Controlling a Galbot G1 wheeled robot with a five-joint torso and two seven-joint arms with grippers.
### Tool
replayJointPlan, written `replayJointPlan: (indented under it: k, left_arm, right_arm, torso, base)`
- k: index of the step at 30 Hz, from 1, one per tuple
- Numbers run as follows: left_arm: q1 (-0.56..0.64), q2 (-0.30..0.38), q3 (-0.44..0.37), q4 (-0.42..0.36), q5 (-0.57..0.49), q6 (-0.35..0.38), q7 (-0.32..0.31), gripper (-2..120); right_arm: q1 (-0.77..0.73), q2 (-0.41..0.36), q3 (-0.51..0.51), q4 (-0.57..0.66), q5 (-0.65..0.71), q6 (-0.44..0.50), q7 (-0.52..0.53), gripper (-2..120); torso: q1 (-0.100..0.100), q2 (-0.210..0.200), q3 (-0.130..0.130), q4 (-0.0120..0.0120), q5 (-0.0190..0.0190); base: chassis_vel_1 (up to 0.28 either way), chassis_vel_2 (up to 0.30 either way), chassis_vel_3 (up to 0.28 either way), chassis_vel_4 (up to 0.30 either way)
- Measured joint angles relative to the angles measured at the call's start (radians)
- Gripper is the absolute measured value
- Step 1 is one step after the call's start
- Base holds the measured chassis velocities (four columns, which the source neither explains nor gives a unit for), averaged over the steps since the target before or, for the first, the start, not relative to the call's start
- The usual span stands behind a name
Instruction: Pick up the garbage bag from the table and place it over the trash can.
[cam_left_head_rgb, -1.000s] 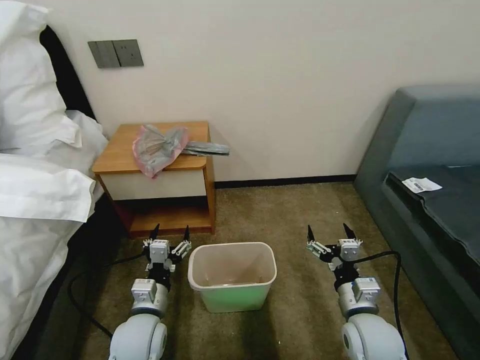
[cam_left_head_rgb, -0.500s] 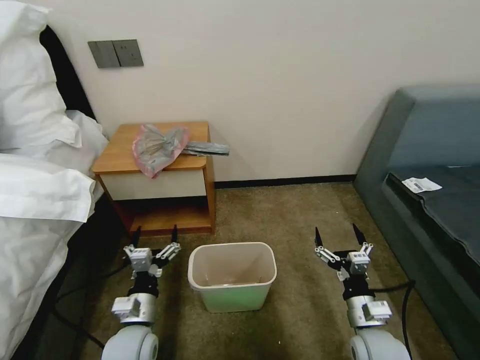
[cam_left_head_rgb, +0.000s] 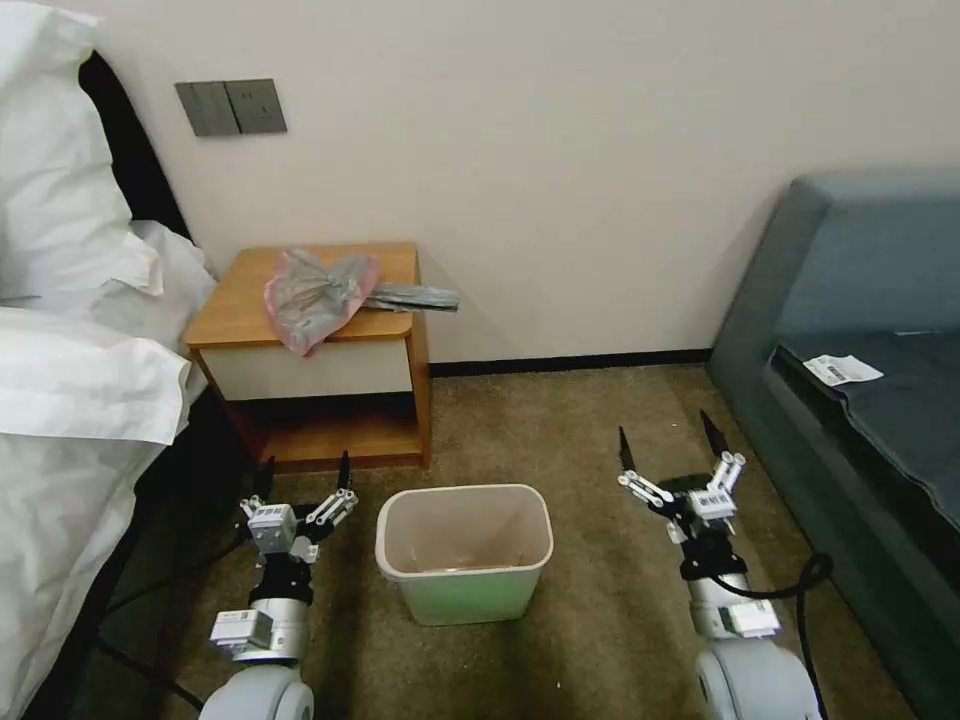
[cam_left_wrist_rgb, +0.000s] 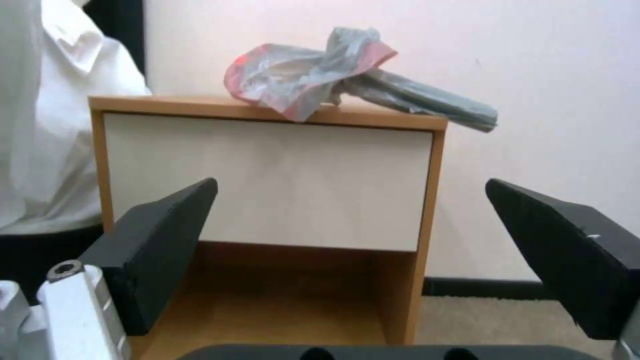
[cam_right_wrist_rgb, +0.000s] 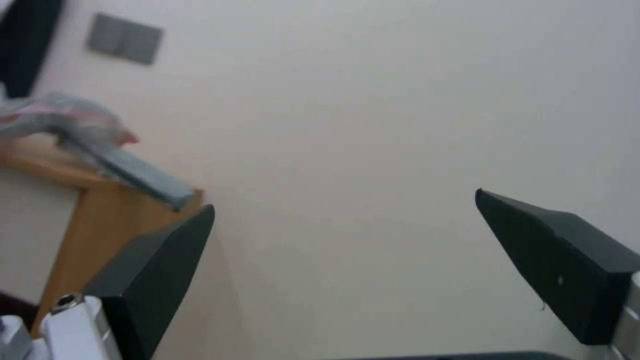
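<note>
Currently the bag (cam_left_head_rgb: 318, 293) lies crumpled on the table (cam_left_head_rgb: 235, 305), its pink rim drooping over the front edge and a folded grey tail jutting past the right edge. Bin (cam_left_head_rgb: 464, 551) stands on the carpet, in front of the table's right front corner. Left gripper (cam_left_head_rgb: 303, 475) low beside the bin, fingers wide, empty. Right gripper (cam_left_head_rgb: 668, 445) on the bin's other side, well apart from it, fingers wide, empty.
</note>
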Motion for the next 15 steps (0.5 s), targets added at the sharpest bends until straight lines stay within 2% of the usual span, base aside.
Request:
replayJointPlan:
  k: [2, 6, 9, 10, 15]
  left_arm:
    - [0.003, -0.008, -0.003, -0.01, 0.011, -0.006, -0.014, 100]
    - [0.009, -0.011, -0.011, -0.021, 0.015, -0.009, -0.02, 100]
    - [0.019, -0.019, -0.02, -0.035, 0.016, -0.009, -0.027, 100]
    - [0.019, -0.019, -0.02, -0.035, 0.016, -0.009, -0.027, 100]
    - [0.006, -0.028, -0.022, -0.011, 0.015, -0.009, -0.034, 100]
  right_arm:
    - [0.071, -0.066, -0.066, -0.024, -0.006, -0.055, 0.024, 100]
    - [0.142, -0.12, -0.121, -0.059, -0.02, -0.094, 0.038, 100]
    - [0.307, -0.203, -0.238, -0.163, -0.08, -0.135, 0.042, 100]
    - [0.307, -0.203, -0.238, -0.163, -0.08, -0.135, 0.042, 100]
    - [0.498, -0.245, -0.39, -0.305, -0.101, -0.207, 0.038, 100]
  torso:
    - [0.0, 0.0, 0.0, 0.0, 0.0]
    - [0.0, 0.0, 0.0, 0.0003, 0.0]
    - [0.0, 0.0, 0.0, 0.0002, 0.0001]
    - [0.0, 0.0, 0.0, 0.0002, 0.0001]
    - [0.0, 0.0, 0.0, -0.0002, -0.0002]
  base:
    - [0.0, 0.0, 0.0, 0.0]
    - [0.0, 0.0, 0.0, 0.0]
    - [0.0, 0.0, 0.0, 0.0]
    - [0.0, 0.0, 0.0, 0.0]
    - [0.0, 0.0, 0.0, 0.0]
